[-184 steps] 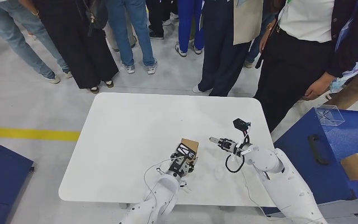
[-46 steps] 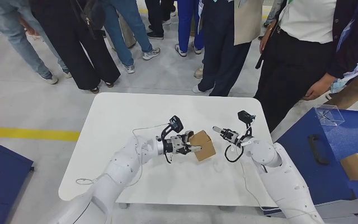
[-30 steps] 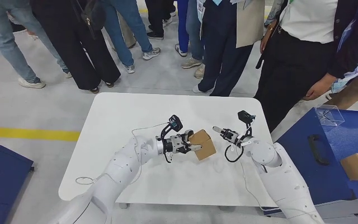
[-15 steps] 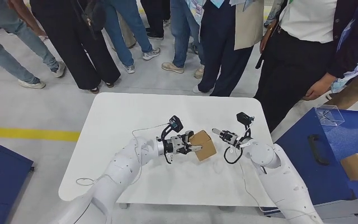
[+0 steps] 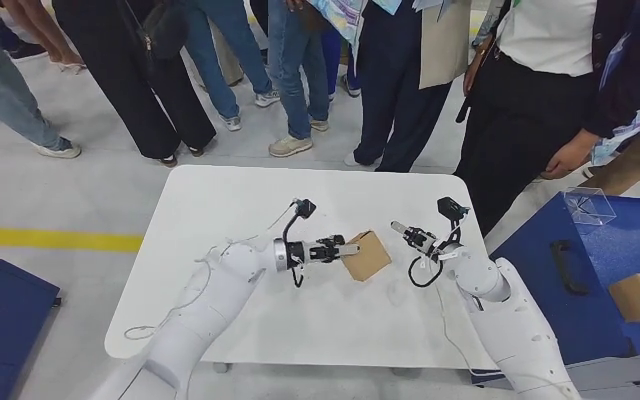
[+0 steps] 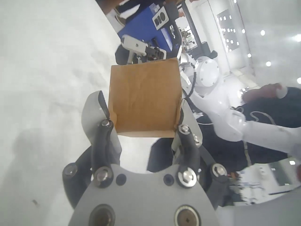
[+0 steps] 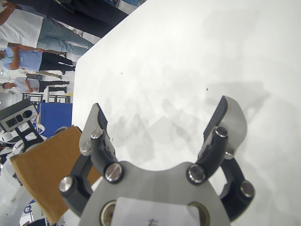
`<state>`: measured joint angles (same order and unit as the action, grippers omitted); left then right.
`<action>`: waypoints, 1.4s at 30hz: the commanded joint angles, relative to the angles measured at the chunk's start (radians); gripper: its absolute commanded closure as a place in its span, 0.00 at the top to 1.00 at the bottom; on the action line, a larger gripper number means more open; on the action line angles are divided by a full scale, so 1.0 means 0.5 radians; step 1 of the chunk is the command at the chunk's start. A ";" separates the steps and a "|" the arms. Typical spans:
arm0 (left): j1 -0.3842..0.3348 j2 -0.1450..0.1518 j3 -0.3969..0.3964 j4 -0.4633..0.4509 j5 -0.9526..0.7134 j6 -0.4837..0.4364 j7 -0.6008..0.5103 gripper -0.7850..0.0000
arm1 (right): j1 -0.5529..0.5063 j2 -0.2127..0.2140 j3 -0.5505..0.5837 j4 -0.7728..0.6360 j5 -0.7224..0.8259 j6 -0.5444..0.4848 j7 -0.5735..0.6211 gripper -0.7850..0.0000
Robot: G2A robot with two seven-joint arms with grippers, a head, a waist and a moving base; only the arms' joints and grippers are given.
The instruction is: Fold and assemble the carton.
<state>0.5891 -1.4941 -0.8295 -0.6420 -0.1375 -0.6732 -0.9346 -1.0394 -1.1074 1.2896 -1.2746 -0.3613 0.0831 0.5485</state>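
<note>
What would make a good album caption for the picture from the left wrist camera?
The left gripper clamps a brown carton by two opposite sides over the white table.

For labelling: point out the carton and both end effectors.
carton (image 5: 365, 256), top view, brown upper face.
left end effector (image 6: 143, 104), left wrist view, between fingertips.
right end effector (image 7: 161, 106), right wrist view, between fingertips.

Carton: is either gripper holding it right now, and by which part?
The left gripper clamps the carton by two opposite sides, near the edge facing it. The right gripper is open and holds nothing.
</note>
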 commanded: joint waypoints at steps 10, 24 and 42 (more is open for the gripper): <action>0.095 0.049 0.027 -0.127 0.235 0.519 -0.116 1.00 | 0.023 -0.005 -0.018 0.038 -0.024 0.000 0.021 1.00; 0.159 0.250 -0.333 -0.462 0.736 0.423 0.558 1.00 | 0.023 -0.005 -0.018 0.038 -0.024 0.000 0.021 1.00; 0.793 0.333 -0.161 -1.330 2.866 0.172 1.961 0.00 | 0.023 -0.005 -0.018 0.038 -0.024 0.000 0.021 1.00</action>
<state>0.9946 -1.3238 -0.9256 -1.3306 1.2870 -0.5905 0.0424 -1.0277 -1.1098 1.2804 -1.2554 -0.3734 0.0830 0.5591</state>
